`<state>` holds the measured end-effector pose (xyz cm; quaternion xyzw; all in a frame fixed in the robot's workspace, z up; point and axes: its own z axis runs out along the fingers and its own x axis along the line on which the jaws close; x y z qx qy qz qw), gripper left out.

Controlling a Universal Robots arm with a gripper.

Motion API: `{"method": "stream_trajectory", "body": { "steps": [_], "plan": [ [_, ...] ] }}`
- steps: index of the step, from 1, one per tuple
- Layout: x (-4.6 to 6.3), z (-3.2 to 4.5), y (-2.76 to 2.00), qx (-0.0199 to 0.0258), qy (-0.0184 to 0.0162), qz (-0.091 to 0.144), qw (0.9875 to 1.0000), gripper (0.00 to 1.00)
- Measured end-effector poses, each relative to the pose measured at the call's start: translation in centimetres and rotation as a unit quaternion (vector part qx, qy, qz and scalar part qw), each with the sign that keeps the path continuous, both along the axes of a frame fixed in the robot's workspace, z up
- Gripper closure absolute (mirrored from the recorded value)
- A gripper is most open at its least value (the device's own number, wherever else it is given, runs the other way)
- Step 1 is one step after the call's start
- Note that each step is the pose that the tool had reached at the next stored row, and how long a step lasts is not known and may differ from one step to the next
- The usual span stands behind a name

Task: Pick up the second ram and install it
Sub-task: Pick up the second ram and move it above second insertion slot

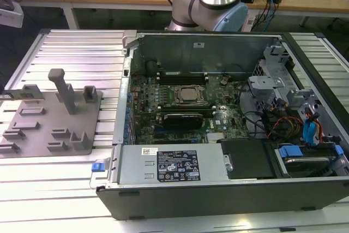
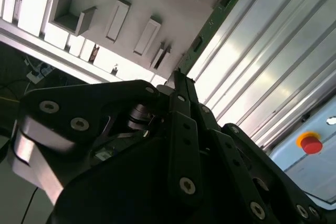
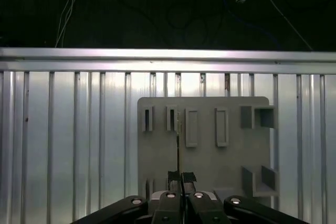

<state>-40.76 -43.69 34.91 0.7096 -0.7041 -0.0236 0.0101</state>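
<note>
Holder tray (image 1: pixel 34 136) lies on the table (image 1: pixel 76 47), to the exterior view's left of the computer case (image 1: pixel 218 192)

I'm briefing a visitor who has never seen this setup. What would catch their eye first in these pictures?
The open computer case dominates the exterior view, its CPU socket at the middle, with the grey holder tray to that view's left. In both wrist views the gripper is shut on the second ram, a thin green stick above that tray.
</note>
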Motion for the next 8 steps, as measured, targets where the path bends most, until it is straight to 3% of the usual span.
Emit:
{"method": "stream_trajectory", "body": {
  "steps": [8],
  "plan": [
    [0.0,1.71,0.0,0.0,0.0,0.0,1.0,0.91]
  ]
}}
